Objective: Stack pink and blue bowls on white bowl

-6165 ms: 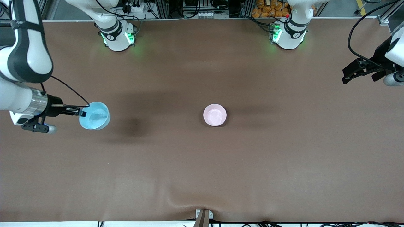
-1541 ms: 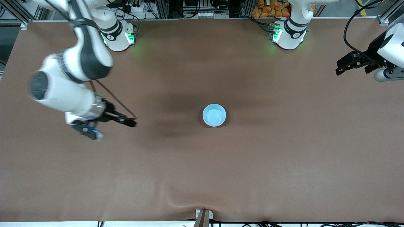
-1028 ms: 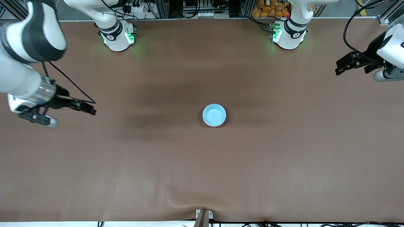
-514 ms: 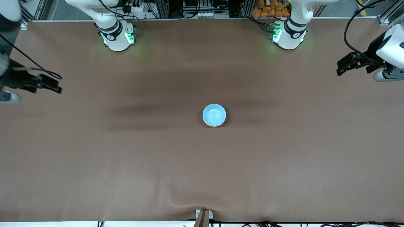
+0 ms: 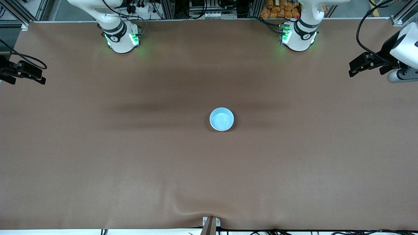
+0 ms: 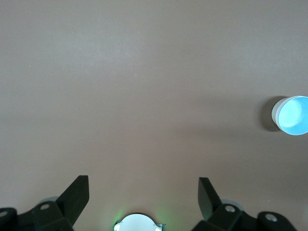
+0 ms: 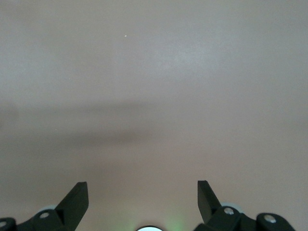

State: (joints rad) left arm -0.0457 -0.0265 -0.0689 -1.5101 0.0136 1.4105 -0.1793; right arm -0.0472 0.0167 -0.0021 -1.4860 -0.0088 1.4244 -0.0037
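Observation:
The blue bowl stands upright in the middle of the table, on top of a stack. It also shows in the left wrist view, with a pale wall under its rim. The pink bowl and the white bowl are hidden beneath it. My right gripper is open and empty, up over the right arm's end of the table. In its own view it has only bare table under it. My left gripper is open and empty and waits over the left arm's end of the table. It also shows in its own view.
The brown table cover has a small ridge at the edge nearest the camera, by a clamp. The two arm bases stand at the farthest edge.
My right gripper set the blue bowl on the pink bowl at mid-table, opened, and drew back to the right arm's end of the table. The left arm has barely moved.

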